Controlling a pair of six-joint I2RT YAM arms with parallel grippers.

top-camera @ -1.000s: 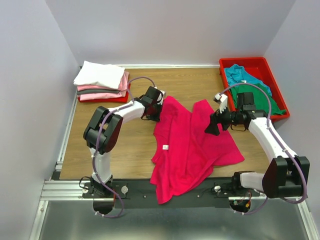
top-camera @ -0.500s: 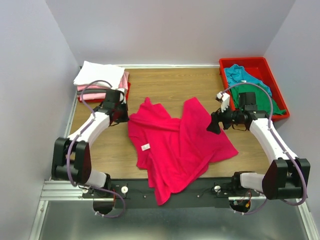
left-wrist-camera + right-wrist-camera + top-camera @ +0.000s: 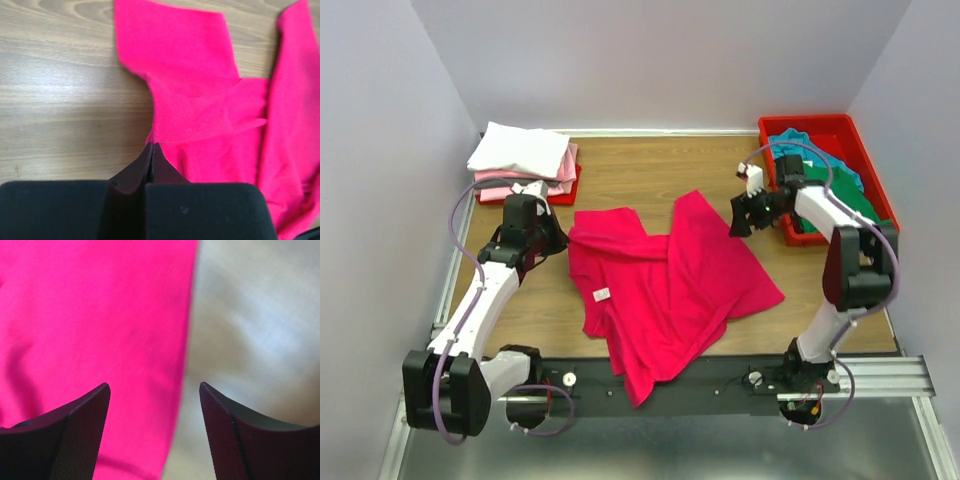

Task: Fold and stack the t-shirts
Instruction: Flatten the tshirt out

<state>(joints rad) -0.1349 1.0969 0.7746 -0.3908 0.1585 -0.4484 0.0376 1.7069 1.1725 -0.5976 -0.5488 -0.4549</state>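
Note:
The crimson-pink t-shirt (image 3: 670,290) lies crumpled across the middle of the table, its white label (image 3: 602,294) showing and its lower part hanging over the front edge. My left gripper (image 3: 556,240) is shut on the shirt's left edge. In the left wrist view the fingertips (image 3: 151,146) pinch the cloth (image 3: 200,100) well above the wood. My right gripper (image 3: 738,220) is open and empty over the shirt's far right edge. In the right wrist view the shirt's edge (image 3: 100,315) lies between the spread fingers (image 3: 85,430).
A stack of folded white, grey and pale pink shirts (image 3: 522,158) sits on a red tray (image 3: 570,192) at the back left. A red tray (image 3: 830,128) at the back right holds teal (image 3: 798,145) and green (image 3: 855,195) shirts.
My left gripper has pulled the crimson shirt leftward across the table. My right gripper has moved toward the back, nearer the right tray.

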